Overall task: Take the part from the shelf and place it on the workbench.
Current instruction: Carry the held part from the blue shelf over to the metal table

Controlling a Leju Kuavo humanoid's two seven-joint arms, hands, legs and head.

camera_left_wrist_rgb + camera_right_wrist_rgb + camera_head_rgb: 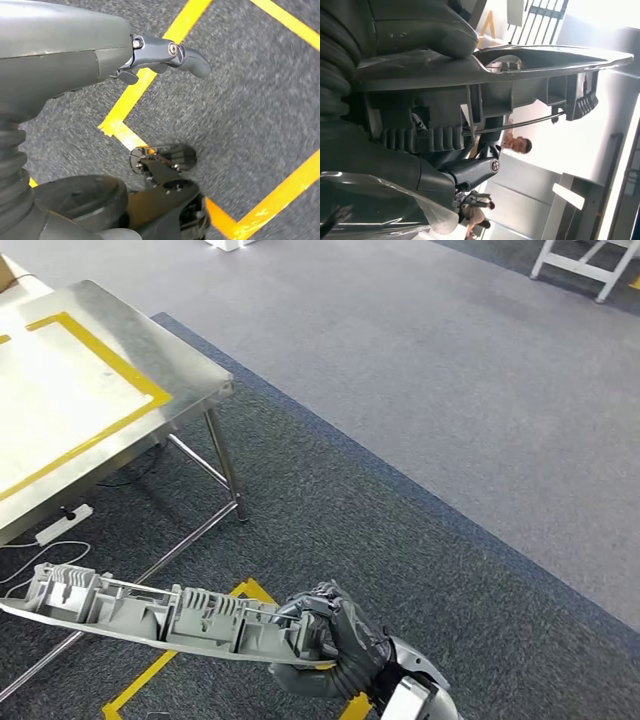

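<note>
My right hand grips one end of a long grey ribbed plastic part, which reaches out level to the left above the carpet. Close up, the same part runs across the right wrist view with my right hand closed around it. The steel workbench, marked with a yellow taped rectangle, stands at the upper left, beyond the part's free end. My left hand hangs over the carpet with its fingers loosely extended and nothing in it.
Yellow tape lines mark the dark carpet under the part. A white power strip and cable lie under the workbench, by its metal legs. A white frame stands far right. People stand in the background.
</note>
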